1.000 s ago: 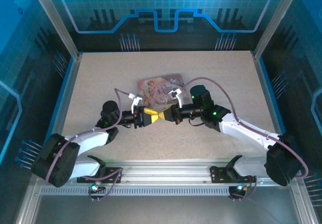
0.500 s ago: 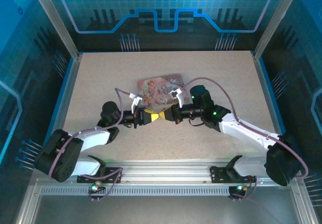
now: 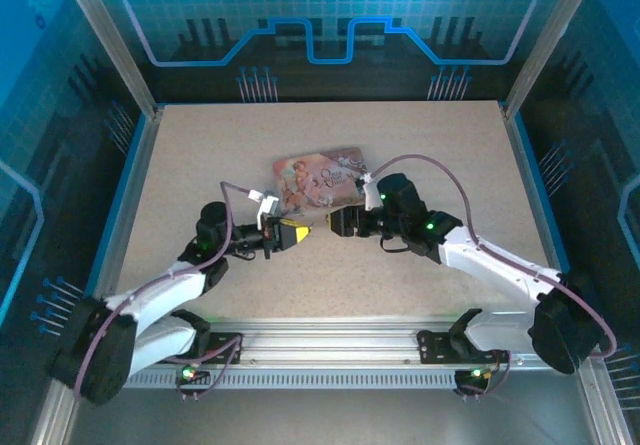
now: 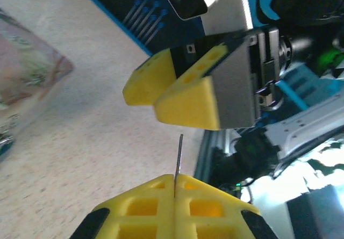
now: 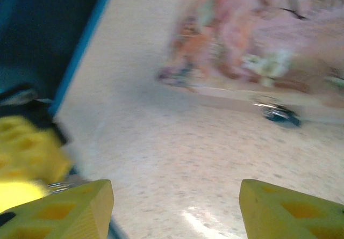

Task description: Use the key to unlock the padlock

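One pink illustrated tin lies on the table. One padlock hangs at the tin's near edge. In front of the tin, the left pincer is clamped on the single key. The right pincer faces it with fingers spread wide, holding nothing.

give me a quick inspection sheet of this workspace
surface: speckled beige table, no spills seen
job's things: key pinched in left gripper, tip poking out; padlock hanging at the tin's near edge
clutter: the pink illustrated tin, nothing else seen
grippers: left gripper shut on key; right gripper open, holding nothing
cables: purplish cable looping above each arm
surroundings: blue-lit panels, metal frame
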Controlling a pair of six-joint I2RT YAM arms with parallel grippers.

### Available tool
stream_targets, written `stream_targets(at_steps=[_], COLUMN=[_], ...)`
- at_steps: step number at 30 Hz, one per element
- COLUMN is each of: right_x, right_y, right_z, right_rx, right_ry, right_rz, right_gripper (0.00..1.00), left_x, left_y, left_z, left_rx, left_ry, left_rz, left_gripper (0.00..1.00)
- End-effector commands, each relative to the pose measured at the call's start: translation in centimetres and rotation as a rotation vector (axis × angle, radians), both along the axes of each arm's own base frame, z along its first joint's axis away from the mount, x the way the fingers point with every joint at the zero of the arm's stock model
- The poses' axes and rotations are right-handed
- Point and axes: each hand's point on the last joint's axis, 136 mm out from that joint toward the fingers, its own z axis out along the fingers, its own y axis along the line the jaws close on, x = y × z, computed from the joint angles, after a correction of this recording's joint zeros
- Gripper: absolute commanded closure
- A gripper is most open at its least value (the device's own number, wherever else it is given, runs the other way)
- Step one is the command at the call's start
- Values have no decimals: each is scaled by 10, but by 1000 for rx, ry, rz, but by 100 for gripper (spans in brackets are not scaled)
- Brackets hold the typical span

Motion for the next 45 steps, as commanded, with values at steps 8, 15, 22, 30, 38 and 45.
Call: stream_targets(at_steps=[8,15,22,30,38,45], right_x=[25,52,68,78,83,86], right_y=[18,21,28,33,30,29], right_z=[-83,-106,-122,-129,-115,-109], right_rx=[-438,-512,-541,-554,-559,-577], right_ry=[28,-14,-47,-71,-105,-118], right_rz=[-216,-309,-314,-319,-328,-313], right_gripper=[35,37,48,49,53,74], left_x=[-9,-17,-20,-21,-21,-21], left_y=[32,36,37,35,35,32], left_z=[-38,-41,-40,-40,-41,-41], left_rx=[243,234,231,231,234,235], left_ry=[22,23,8,7,4,6], left_rz=[154,161,157,148,145,130], left_gripper=[100,100,100,100,100,100])
